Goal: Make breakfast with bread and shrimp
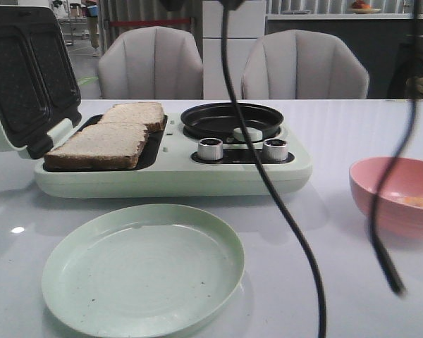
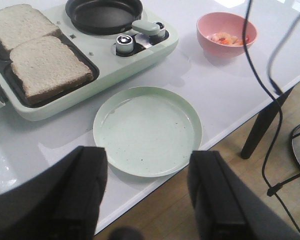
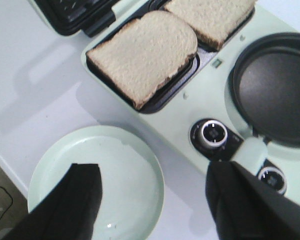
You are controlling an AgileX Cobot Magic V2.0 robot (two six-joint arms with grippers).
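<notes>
A white tabletop [image 1: 352, 127] fills most of the front view. On it, across the middle left of the frame, sits a pale green breakfast maker [image 1: 169, 169] with its lid [image 1: 25, 74] swung up at the upper left, dark grill plates facing out. The bread [image 1: 109, 144] lies in the open grill tray: two slices side by side, one nearer the front edge, the other [image 1: 137, 113] touching it just behind. To their right on the same appliance is a small black frying pan [image 1: 231, 120], with two silver knobs [image 1: 210, 148] in front of it.

Low and centre in the front view, just in front of the appliance, lies a pale green plate [image 1: 142, 267], bare. At the right edge stands a pink bowl [image 1: 391, 193]; in the left wrist view the shrimp [image 2: 229, 38] show inside it, a small orange-pink heap at the upper right of that picture. Two black cables [image 1: 289, 225] hang across the front view.

The left gripper [image 2: 149, 200] hangs above the near rim of the plate, fingers spread apart, nothing between them. The right gripper [image 3: 152, 197] hovers over the plate and the knob side of the appliance, likewise released and holding nothing.
</notes>
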